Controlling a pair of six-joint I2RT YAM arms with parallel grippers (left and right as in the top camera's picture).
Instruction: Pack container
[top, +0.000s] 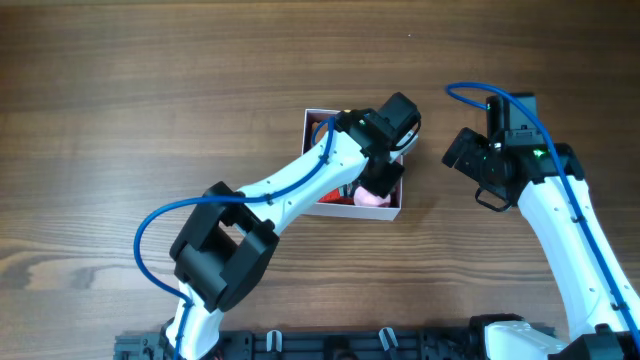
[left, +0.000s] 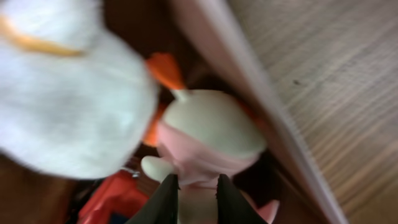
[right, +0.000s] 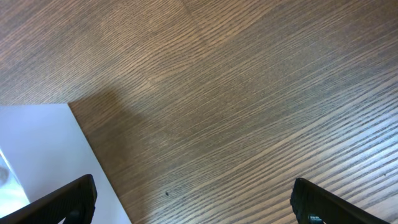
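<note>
The container (top: 388, 212) is a shallow square box with white walls, at the table's middle; its wall also shows in the left wrist view (left: 249, 81) and the right wrist view (right: 37, 149). My left gripper (top: 378, 178) reaches into it and is shut on a pink and cream toy (left: 208, 134), seen as a pink shape in the overhead view (top: 373, 197). A white plush toy (left: 68, 93) and a red toy (left: 115, 199) lie beside it inside the box. My right gripper (right: 193, 199) is open and empty over bare wood, just right of the container (top: 470, 170).
The wooden table (top: 120, 110) surrounds the container on all sides. A black rail (top: 330, 345) runs along the front edge.
</note>
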